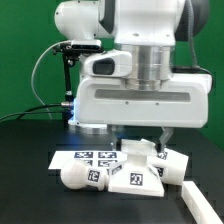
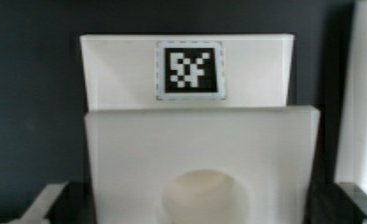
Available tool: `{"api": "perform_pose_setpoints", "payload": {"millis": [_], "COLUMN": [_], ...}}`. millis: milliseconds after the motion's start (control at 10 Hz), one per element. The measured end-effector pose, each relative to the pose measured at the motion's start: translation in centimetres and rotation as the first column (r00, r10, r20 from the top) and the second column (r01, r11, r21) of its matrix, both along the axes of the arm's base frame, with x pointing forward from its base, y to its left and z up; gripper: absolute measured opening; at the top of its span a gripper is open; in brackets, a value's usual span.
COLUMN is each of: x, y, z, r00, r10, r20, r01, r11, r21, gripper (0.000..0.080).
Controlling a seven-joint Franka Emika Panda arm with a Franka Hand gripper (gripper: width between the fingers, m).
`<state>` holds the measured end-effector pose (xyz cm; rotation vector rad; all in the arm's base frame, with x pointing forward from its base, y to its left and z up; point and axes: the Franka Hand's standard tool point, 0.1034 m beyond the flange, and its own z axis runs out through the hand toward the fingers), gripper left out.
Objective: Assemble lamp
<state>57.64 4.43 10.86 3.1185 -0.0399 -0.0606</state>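
We found the base (image 1: 135, 174) held just above the dark table (image 1: 30, 195) in the lower centre of the exterior view, in the gripper (image 1: 140, 143). The bulb (image 1: 82, 178) lay on its side just beside it, toward the exterior view's left. The shade (image 1: 173, 165) sat close by on the exterior view's right, and the marker board (image 1: 80, 156) lay behind the bulb.

In the wrist view the base filled most of the picture. Its lower side carried a tag (image 2: 189, 72), and its raised block showed a round hole (image 2: 206, 195). The fingers (image 2: 48, 203) stood apart, one on each side of the raised block. We saw a dark gap on at least one side, but we judged that the base was clamped.

We judged the base to be a light, rigid plastic piece with smooth, rather slippery faces. It seemed unlikely to bend or crack under a firm squeeze, but liable to slide or twist if pinched off-centre. Its two straight side walls looked like the best hold. We had taken it there, square across the raised block, keeping clear of the hole so the bulb could still go in. With the shade so near, a skewed approach could have nudged it.
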Motion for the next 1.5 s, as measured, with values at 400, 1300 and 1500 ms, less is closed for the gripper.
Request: {"api": "perform_pose_setpoints", "payload": {"millis": [400,1300,1500], "x": [-0.1,3.9,4.9], "y": [0.0,3.9,5.1], "z": [-0.2,-5.2,-5.2], "r00": [1.0,0.997,0.996], "r10": [0.002,0.005,0.008], "r20": [-0.003,0.074,0.083], "r01": [-0.002,-0.007,-0.01], "r11": [1.0,1.0,1.0], "r21": [0.0,0.022,0.023], "gripper": [0.053,0.053,0.053]}}
